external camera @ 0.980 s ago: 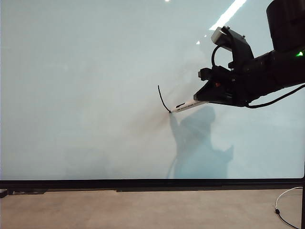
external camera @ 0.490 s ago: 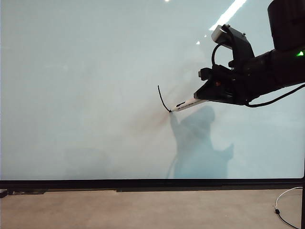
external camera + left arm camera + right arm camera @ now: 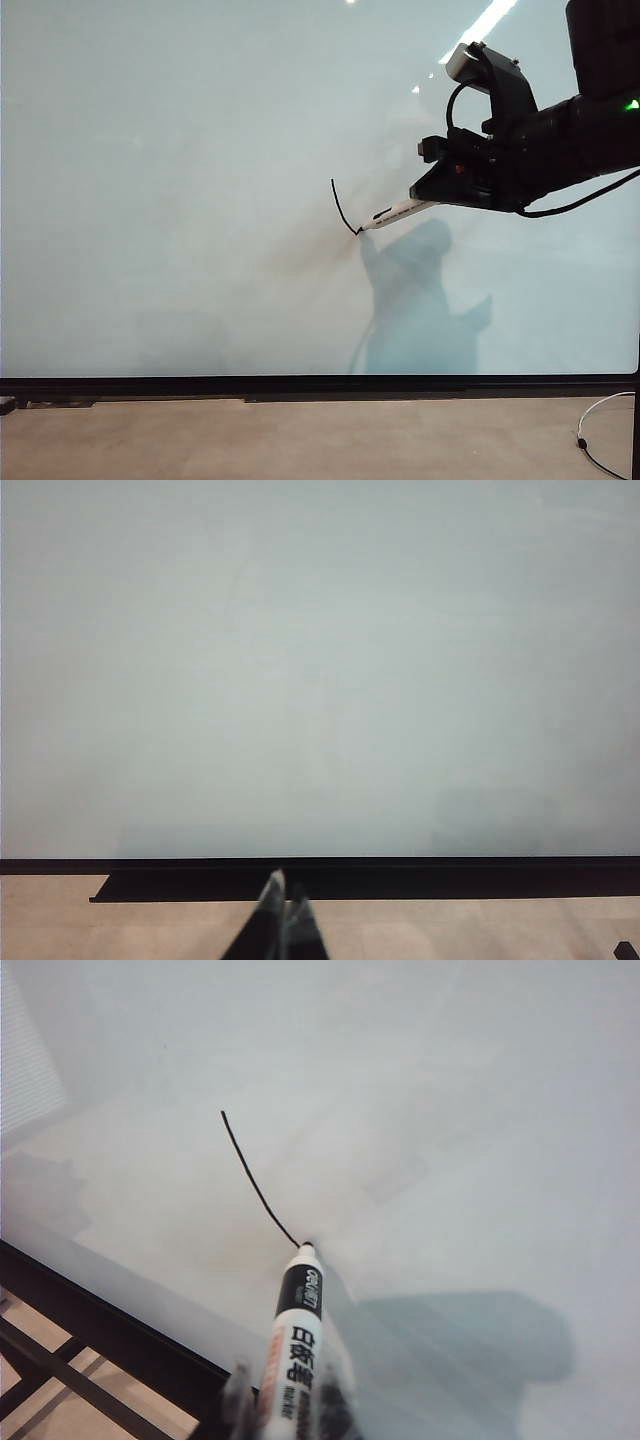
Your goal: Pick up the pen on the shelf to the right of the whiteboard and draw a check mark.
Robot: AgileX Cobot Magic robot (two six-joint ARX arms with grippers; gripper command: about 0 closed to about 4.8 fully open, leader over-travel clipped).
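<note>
Pen [image 3: 398, 211] clamped in right gripper [image 3: 432, 194], angled to 8 o'clock so tip presses whiteboard [image 3: 180, 200] at check mark [image 3: 342, 208] bottom; upstroke pending. Left gripper [image 3: 285, 920] closed, idle below board

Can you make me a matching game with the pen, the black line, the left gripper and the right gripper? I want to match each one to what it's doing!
Things:
1. pen
2. black line
3. left gripper
4. right gripper

What it's doing:
A. fingers shut, holding nothing, low down near the whiteboard's black bottom frame
B. drawn on the board, only the short first stroke so far
C. tip touching the board at the bottom end of the stroke
D. shut on the pen, out in front of the board

Pairs: 1-C, 2-B, 3-A, 4-D
</note>
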